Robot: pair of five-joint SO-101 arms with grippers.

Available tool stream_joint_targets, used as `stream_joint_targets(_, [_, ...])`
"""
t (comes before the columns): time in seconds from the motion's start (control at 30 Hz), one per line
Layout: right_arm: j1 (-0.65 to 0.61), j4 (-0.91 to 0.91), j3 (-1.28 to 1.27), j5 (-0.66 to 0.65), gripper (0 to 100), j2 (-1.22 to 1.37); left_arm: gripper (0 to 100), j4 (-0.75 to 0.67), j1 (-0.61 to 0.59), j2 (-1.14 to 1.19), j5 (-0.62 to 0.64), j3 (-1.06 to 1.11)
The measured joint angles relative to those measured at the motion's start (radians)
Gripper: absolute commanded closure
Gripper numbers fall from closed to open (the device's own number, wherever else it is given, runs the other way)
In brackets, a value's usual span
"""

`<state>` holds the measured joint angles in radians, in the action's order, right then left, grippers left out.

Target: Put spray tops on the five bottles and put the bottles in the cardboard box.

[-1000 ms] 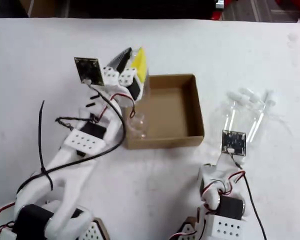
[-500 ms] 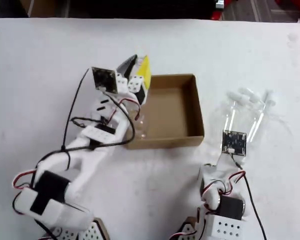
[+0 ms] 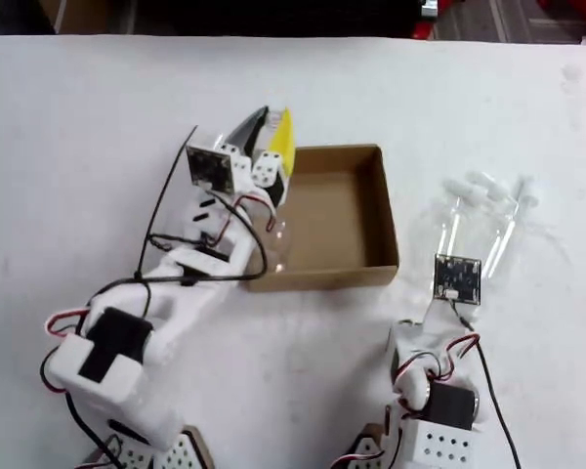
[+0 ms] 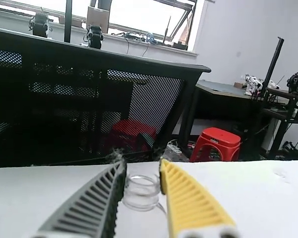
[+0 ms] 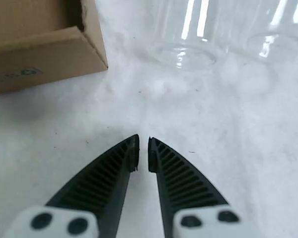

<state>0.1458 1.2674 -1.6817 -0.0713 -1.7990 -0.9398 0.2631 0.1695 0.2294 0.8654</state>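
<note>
- White table (image 3: pixel 98 88): bearing all items below.
- Cardboard box (image 3: pixel 322 276): open-topped, mid-table.
- Clear bottles (image 3: pixel 479 220): clustered to the right of the box and apart from it, white spray tops apparently fitted.
- Left gripper (image 4: pixel 141 164): raised at the box's left wall, clamped on the neck of held bottle (image 4: pixel 140 193) (mouth open, no spray top seen).
- Right gripper (image 5: pixel 143 148): low over the table near a box corner, jaws almost closed on nothing.
- Step judged: held bottle not yet capped. Next move likely calls for the left gripper to open and let go of the bottle.
</note>
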Motion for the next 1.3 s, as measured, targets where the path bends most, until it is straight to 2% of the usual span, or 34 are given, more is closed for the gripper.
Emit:
stream_joint_targets(0.57, [0.0, 0.0, 0.0, 0.0, 98.1, 0.0, 97, -0.043, -0.018, 0.029, 0.029, 0.008])
stream_joint_targets(0.77, [0.0, 0.0, 0.0, 0.0, 98.1, 0.0, 84, -0.034, -0.017, -0.048, 0.029, 0.084])
stream_joint_targets(1.03, [0.0, 0.0, 0.0, 0.0, 98.1, 0.0, 82, 0.244, -0.018, -0.15, 0.029, 0.08])
stream_joint_targets(1.3, [0.0, 0.0, 0.0, 0.0, 98.1, 0.0, 82, 0.265, -0.021, -0.157, 0.074, 0.075])
